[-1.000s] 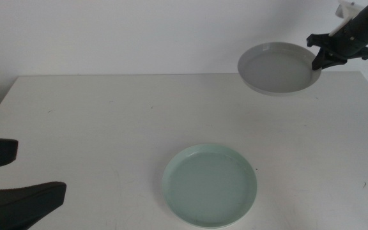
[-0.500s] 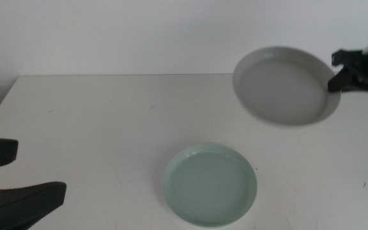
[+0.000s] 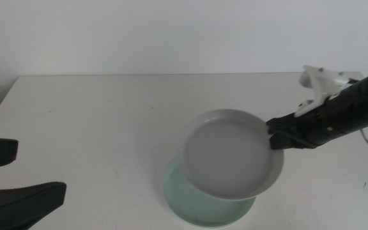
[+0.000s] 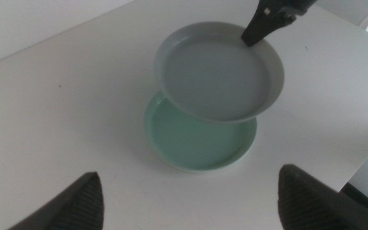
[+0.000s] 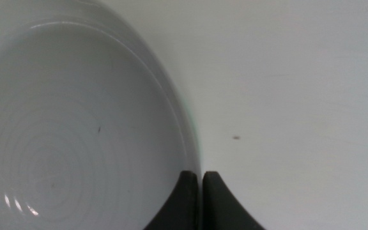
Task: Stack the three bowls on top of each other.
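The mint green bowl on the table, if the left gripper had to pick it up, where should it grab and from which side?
Probably the low rim on the side facing the left gripper. The mint green bowl lies flat, so a pinch across the rim suits. The grey bowl, held by the right gripper, hangs over the rest.

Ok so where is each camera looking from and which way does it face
Middle view: from the front, forward and down over the table; right hand pinching the grey bowl above the green bowl; left hand waiting near the corner.
Left wrist view: looks down between its own spread fingers at both bowls.
Right wrist view: close along its shut fingers on the grey bowl's rim.
All three share the grey bowl.
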Available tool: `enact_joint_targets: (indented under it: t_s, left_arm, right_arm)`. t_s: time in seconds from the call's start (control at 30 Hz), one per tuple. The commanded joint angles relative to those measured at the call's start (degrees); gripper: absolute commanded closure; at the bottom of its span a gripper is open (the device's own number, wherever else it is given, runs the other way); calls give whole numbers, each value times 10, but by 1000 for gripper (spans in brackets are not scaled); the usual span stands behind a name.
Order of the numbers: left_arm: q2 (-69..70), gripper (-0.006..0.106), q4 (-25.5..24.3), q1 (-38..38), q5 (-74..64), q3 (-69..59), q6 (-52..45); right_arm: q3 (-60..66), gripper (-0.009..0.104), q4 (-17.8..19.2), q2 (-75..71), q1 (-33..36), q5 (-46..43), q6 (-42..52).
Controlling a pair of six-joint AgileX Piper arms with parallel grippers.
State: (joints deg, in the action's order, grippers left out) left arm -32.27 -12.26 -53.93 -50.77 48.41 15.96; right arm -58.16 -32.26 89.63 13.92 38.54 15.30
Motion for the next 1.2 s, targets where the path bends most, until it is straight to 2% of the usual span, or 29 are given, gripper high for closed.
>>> enact_joint_targets:
  t_s: [0.0,0.43,0.57,0.67,0.93,1.0,1.17]
  left_arm:
    - [-3,-5,-6,-4,37,13,4]
    - [-3,-5,-6,-4,37,13,4]
    - [-3,-5,-6,-4,37,13,4]
    - [-3,-5,-6,-4,37,13,4]
    - [-3,-5,-6,-4,37,13,4]
    - [-3,-5,-6,-4,37,13,4]
    - [-3,-5,-6,-4,37,13,4]
  right_arm:
    - [-11,96,-14,-8,22,-39,-7]
    - [-11,94,-15,57,53,-63,5]
    - [-11,85,-20,64,53,-66,4]
    - [-11,74,-18,66,53,-66,5]
    - [-22,38,-17,50,51,-58,-1]
    - [-32,34,-15,38,48,-47,2]
    - [-73,34,-13,10,30,5,5]
